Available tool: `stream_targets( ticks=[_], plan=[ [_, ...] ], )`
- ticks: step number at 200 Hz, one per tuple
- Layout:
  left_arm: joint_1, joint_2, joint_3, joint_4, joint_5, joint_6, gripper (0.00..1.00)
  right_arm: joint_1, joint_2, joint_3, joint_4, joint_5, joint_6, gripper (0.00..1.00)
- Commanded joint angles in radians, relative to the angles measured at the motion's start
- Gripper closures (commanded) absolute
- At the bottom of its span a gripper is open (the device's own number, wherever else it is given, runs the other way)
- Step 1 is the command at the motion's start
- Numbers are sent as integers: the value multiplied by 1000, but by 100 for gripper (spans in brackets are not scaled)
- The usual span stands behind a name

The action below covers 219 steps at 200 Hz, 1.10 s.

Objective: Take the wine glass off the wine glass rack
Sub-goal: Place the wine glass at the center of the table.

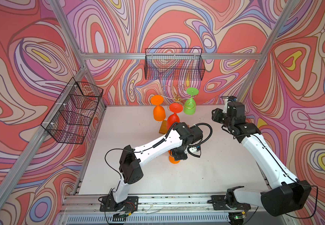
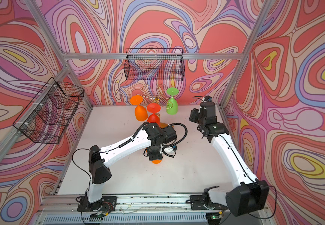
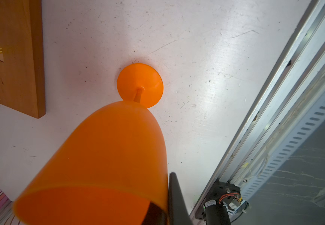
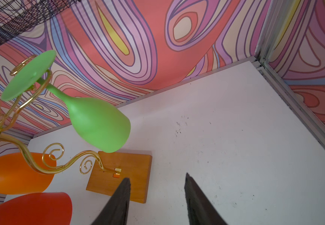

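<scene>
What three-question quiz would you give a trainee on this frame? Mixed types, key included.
1. True or false: the right gripper grips a glass.
2. How many glasses hang upside down on the wine glass rack?
3. The left gripper is shut on: A) the held orange glass, at its bowl rim; B) a black basket's wire; C) the rack's wooden base.
Key: 1 false, jaws open and empty; 2 three: hanging orange glass, red glass, green glass; 3 A.
</scene>
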Motion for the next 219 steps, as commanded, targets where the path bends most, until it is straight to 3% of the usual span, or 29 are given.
stream_targets(
  ticks=[1,61,107,219],
  plan=[
    [-8,7,34,-72,11,24,100,0,14,-10,-1,15,-6,52],
    [-8,47,39,-82,34,37,100,0,15,-10,-4,19,-8,53],
    [-8,69,26,-70,-26,27,100,0,14,-18,-4,24,-8,53],
    [-8,17,46,-33,-100,11,29,0,11,-34,6,22,-6,53]
  ],
)
